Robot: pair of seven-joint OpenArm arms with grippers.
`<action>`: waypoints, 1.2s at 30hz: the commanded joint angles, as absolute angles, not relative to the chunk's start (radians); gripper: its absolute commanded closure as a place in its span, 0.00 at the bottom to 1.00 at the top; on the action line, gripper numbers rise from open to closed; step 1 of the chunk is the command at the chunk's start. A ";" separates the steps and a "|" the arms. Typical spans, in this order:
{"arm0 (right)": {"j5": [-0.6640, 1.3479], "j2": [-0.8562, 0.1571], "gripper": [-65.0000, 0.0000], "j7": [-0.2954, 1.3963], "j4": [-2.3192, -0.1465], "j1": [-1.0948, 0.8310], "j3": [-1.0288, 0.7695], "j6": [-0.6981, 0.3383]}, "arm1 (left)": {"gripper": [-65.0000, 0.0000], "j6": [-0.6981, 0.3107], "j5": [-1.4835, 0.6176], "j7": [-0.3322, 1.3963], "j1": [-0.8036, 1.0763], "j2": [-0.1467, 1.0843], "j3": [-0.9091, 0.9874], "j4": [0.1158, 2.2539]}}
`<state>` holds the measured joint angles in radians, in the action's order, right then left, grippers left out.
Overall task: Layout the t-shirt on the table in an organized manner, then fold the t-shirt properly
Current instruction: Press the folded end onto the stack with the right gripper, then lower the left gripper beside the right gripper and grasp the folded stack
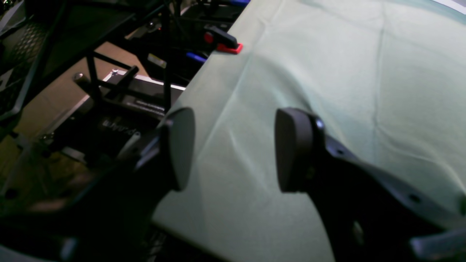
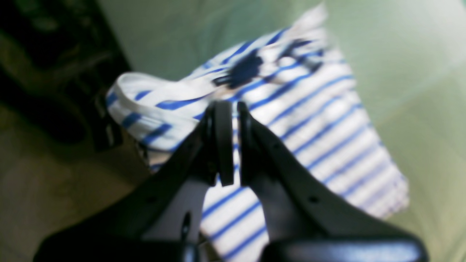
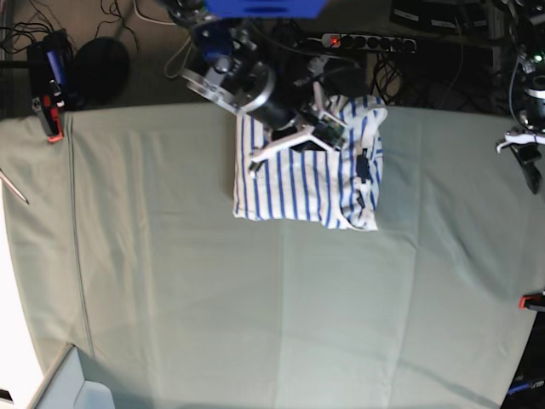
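Right gripper (image 2: 230, 142): jaws pressed together, empty above the soft white, blue-striped cotton t-shirt (image 3: 306, 175). Left gripper (image 1: 233, 149): jaws spread, well apart over the grey-green cloth worktop (image 3: 255, 307). Advise lifting slowly, avoiding bunching.

You see the t-shirt (image 3: 294, 183) as white crossed by thin blue horizontal stripes, with a small dark navy label (image 2: 244, 71) at its neck; the neckband (image 2: 145, 105) is white with short blue dashes. It lies near the table's far edge. The table (image 3: 255, 315) is covered in pale grey-green cloth, plain, with faint lighter crease lines. You find red clamps at its edges: one (image 3: 51, 128) at the far left corner, one (image 3: 532, 300) on the right edge, and one (image 1: 229, 47), red with a black handle, in the left wrist view. The right gripper (image 2: 235, 142) and left gripper (image 1: 233, 149) are both matte black.
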<state>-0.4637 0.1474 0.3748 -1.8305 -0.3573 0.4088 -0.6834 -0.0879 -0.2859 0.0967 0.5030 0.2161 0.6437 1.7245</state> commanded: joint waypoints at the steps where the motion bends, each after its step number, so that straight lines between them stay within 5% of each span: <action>1: -0.452 0.157 1.00 0.354 -1.859 -0.349 0.390 -0.698 | 0.47 -0.085 -0.289 0.071 0.507 0.228 0.653 1.730; 9: -0.452 0.157 1.00 0.351 -1.732 -0.325 0.328 -0.698 | 0.47 -0.085 -0.291 0.071 0.503 0.228 0.653 1.710; 18: -0.452 0.157 1.00 0.348 -1.523 -0.278 0.492 -0.698 | 0.47 -0.085 -0.291 0.073 0.501 0.226 0.613 1.710; 23: -0.452 0.157 1.00 0.348 -1.626 -0.285 0.501 -0.698 | 0.46 -0.085 -0.292 0.073 0.503 0.188 0.518 1.712; 30: -0.452 0.099 1.00 0.357 -1.821 -0.315 0.489 -0.698 | 0.07 -0.085 -0.292 0.180 0.492 0.107 0.325 1.722; 36: -0.452 0.090 1.00 0.357 -1.844 -0.317 0.360 -0.698 | 0.05 -0.085 -0.294 0.196 0.438 0.102 0.150 1.656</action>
